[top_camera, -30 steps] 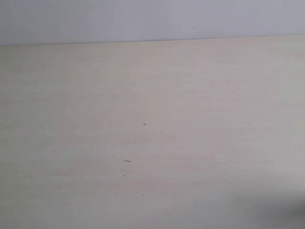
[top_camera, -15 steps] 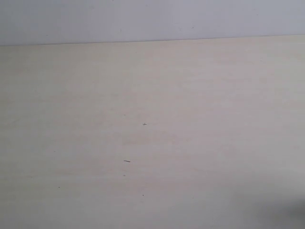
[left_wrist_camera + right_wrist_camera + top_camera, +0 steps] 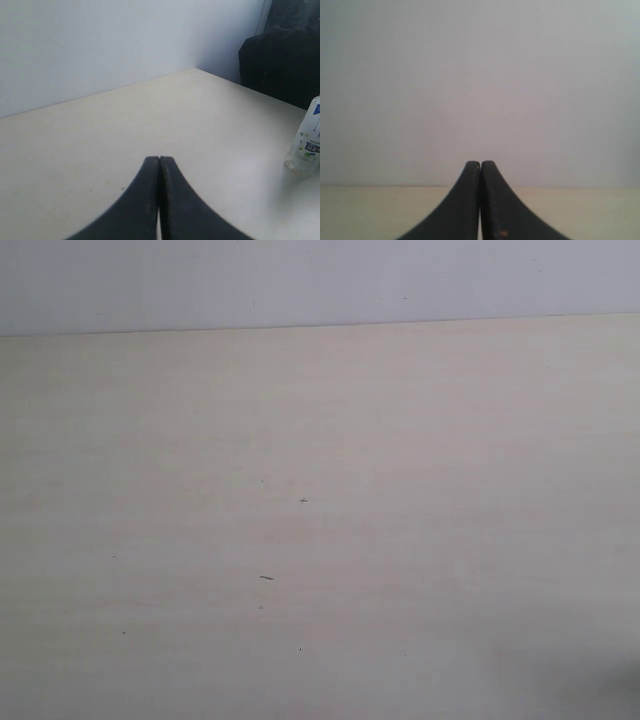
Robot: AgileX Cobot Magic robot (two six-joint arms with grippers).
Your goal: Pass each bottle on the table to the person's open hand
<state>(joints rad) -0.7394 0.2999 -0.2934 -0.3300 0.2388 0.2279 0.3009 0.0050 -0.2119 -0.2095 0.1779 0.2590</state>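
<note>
While fully closed, left hand (image 3: 159, 159), right hand (image 3: 480, 163) empty.

A plain, pale grey-white wall (image 3: 320, 280) ran straight along the far edge of the table (image 3: 450, 420). Past a side edge, close to the corner by that wall, a bulky black shape (image 3: 280, 65) stood, too dark to identify.

A plain pale grey-white wall (image 3: 320, 280) is seen across the upper strip of the exterior view, met in a straight line by the far edge of the beige wood-grain counter (image 3: 450, 440). Soft, even light is cast, and a faint shadow (image 3: 585, 690) is seen at the lower right. In the left wrist view a dark mass (image 3: 285, 60), not identifiable, is shown beyond the counter's corner.
</note>
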